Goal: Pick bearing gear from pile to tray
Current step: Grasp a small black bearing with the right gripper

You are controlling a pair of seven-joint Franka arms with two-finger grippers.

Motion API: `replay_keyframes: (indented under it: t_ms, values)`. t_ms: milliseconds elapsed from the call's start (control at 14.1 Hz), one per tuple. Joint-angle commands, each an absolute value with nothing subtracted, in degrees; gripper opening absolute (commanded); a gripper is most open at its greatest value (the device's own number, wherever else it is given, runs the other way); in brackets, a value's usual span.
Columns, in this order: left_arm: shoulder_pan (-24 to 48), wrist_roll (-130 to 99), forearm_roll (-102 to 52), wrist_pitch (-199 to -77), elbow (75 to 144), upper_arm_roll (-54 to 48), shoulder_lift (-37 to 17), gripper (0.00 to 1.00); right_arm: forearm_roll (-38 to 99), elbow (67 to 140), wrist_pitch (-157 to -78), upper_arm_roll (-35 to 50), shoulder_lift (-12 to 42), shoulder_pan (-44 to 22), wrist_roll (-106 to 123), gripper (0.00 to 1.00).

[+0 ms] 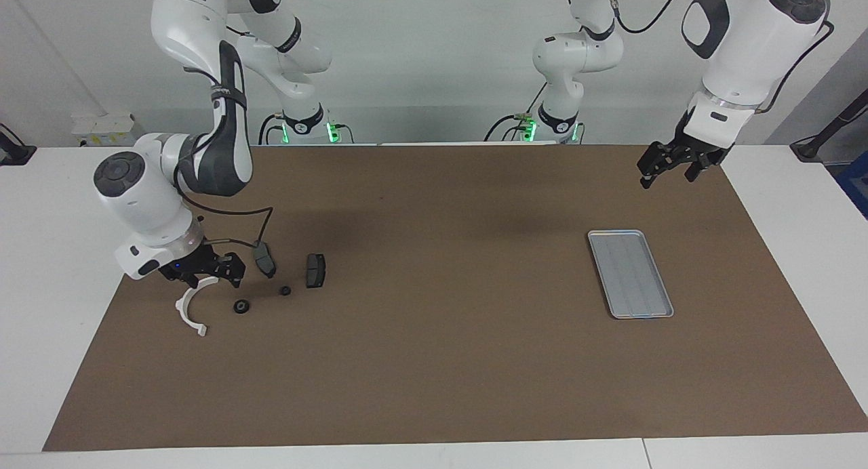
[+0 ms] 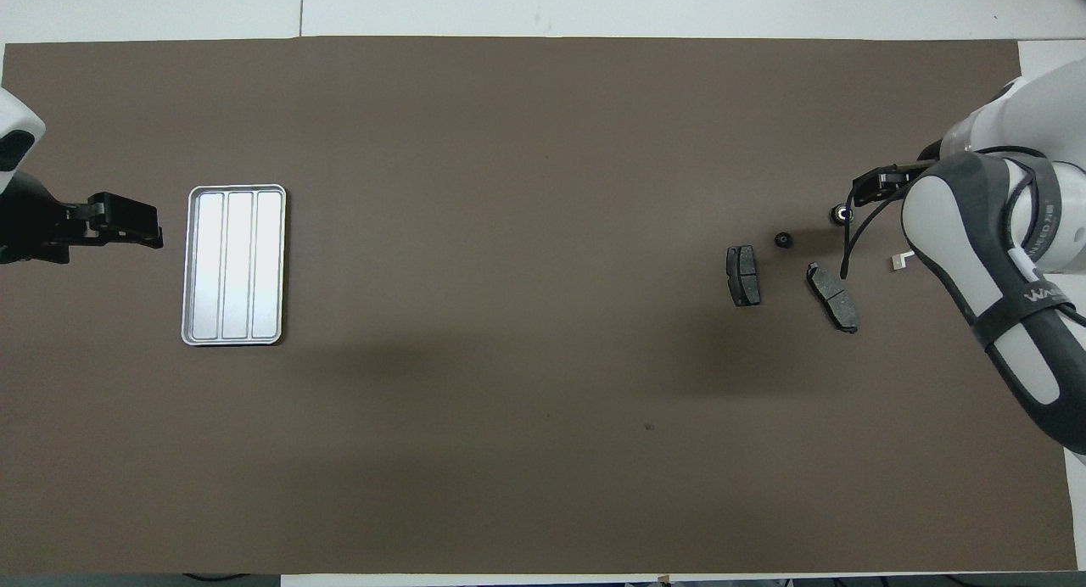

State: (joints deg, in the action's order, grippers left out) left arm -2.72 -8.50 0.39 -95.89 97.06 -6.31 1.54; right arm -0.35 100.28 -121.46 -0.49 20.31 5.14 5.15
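Two black round pieces (image 1: 241, 307) lie in the pile (image 1: 271, 279) at the right arm's end of the desk (image 1: 434, 388). Our right hand (image 1: 203, 269) hangs low over the white bracket (image 1: 190, 313), with the bigger round piece at its 4 o'clock in the facing view; it is open and empty. We risk catching the bracket or the near brake pad (image 1: 264, 259) instead. Our left hand (image 1: 671, 165) waits unclenched by the tray (image 1: 600, 237).
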Motion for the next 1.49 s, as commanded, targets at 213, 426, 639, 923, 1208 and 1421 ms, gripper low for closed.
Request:
replay_keyframes:
  t_ms: [213,426,639,923,1208,1421]
  values:
    - [-3.0,-8.2,-0.1,-96.0,98.0,-6.5,2.8,1.00,-0.4,101.4,-129.9,-0.4,25.6,5.3,6.5,0.93]
    - [-3.0,-8.2,-0.2,-96.0,98.0,-6.5,2.8,1.00,-0.4,101.4,-130.5,-0.4,26.5,5.2,6.5,0.93]
    - [-3.0,-8.2,-0.2,-96.0,98.0,-6.5,2.8,1.00,-0.4,101.5,-130.5,-0.3,27.3,5.0,6.5,0.93]
    - [-3.0,-8.2,-0.1,-96.0,98.0,-6.5,2.8,1.00,-0.4,102.7,-130.5,-0.1,27.4,5.0,6.6,0.93]
    - [-3.0,-8.2,-0.1,-96.0,98.0,-6.5,2.8,1.00,-0.4,102.7,-129.4,0.0,27.2,5.0,6.6,0.19]
    - [-3.0,-8.2,-0.1,-96.0,98.0,-6.5,2.8,1.00,-0.4,103.4,-129.5,0.0,26.9,5.0,6.6,0.00]
